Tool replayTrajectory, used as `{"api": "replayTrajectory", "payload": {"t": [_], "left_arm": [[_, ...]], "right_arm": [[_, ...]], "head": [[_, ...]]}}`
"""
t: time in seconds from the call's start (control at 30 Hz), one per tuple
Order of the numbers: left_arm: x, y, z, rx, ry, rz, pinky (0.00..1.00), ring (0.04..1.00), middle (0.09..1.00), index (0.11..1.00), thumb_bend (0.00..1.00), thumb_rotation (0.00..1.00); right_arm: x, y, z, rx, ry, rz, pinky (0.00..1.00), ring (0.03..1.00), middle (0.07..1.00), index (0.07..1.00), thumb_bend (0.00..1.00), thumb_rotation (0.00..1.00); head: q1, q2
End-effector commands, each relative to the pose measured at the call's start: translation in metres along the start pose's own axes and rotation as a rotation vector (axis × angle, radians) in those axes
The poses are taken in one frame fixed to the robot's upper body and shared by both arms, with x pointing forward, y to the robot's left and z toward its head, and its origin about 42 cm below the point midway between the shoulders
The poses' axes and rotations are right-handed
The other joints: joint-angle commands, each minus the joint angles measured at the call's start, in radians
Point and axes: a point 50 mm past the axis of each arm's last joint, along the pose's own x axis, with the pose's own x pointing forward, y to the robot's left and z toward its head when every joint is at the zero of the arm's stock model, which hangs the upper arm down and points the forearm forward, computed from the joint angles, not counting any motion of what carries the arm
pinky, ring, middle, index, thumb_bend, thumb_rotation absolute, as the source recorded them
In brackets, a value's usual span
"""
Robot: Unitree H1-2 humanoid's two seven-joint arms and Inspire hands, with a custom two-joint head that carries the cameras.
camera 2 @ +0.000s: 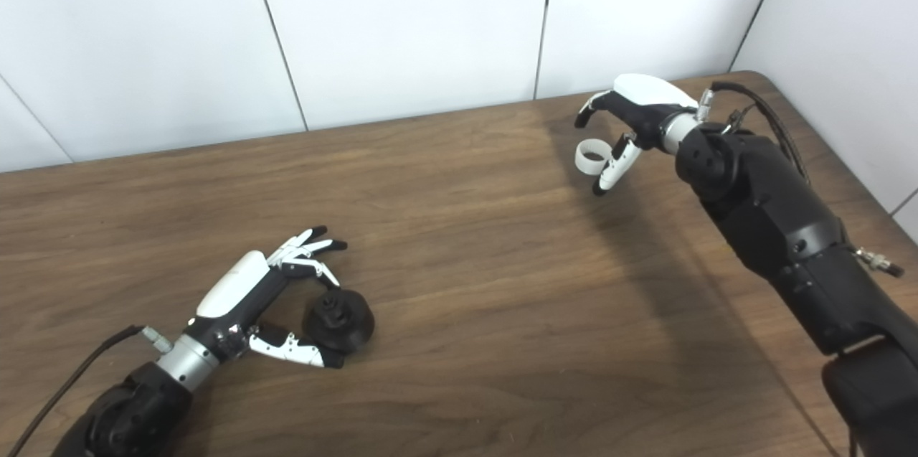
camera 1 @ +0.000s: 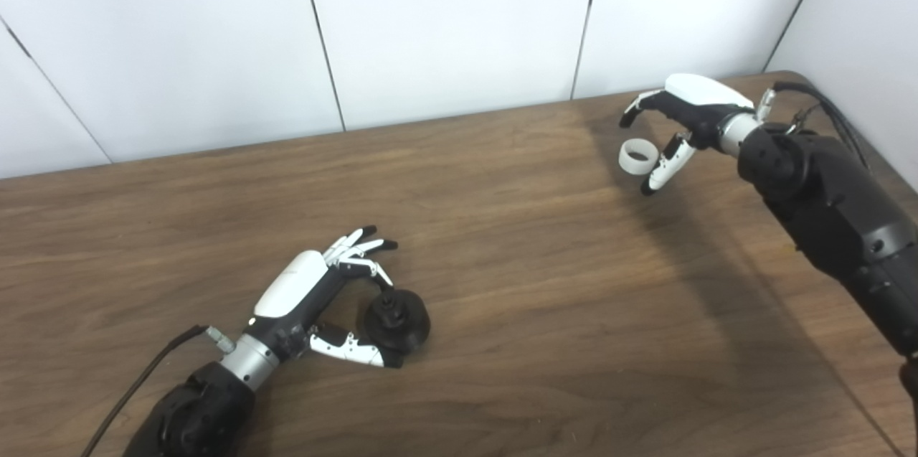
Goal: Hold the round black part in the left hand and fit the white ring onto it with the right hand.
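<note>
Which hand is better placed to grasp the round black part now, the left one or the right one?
The left hand: its fingers already hold the round black part. The right hand is far away, with the white ring between its fingers.

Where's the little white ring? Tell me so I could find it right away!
Look at the far right end of the brown wooden table, near the white wall. The right hand hangs there, and the white ring is between its open fingers, on the wood. It is a small plain hoop, unlike the round black part in the left hand.
</note>
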Motion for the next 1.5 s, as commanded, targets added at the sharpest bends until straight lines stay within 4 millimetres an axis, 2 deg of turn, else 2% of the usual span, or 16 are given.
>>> {"api": "replayTrajectory", "payload": {"t": [0.0,0.5,1.0,1.47], "left_arm": [[-0.002,0.011,0.004,0.022,-0.039,0.017,1.00,1.000,0.894,0.483,0.52,0.05],[-0.009,0.013,0.008,0.024,-0.035,0.014,1.00,1.000,0.897,0.483,0.52,0.05],[-0.014,0.016,0.013,0.020,-0.049,0.020,1.00,1.000,0.895,0.483,0.52,0.05],[-0.018,0.018,0.022,0.021,-0.045,0.017,1.00,1.000,0.896,0.483,0.52,0.05]], "right_arm": [[0.000,-0.035,0.003,-0.019,-0.030,-0.109,0.81,0.936,0.898,0.734,0.85,0.11],[0.001,-0.029,0.000,-0.009,-0.003,-0.104,0.82,0.935,0.892,0.735,0.80,0.09],[0.001,-0.016,-0.006,0.014,0.015,-0.089,0.82,0.935,0.892,0.739,0.80,0.10],[0.004,-0.004,-0.012,0.022,0.037,-0.051,0.82,0.933,0.894,0.744,0.76,0.13]], "head": [[0.001,0.001],[0.007,-0.002],[0.013,0.015],[0.022,0.029]]}}
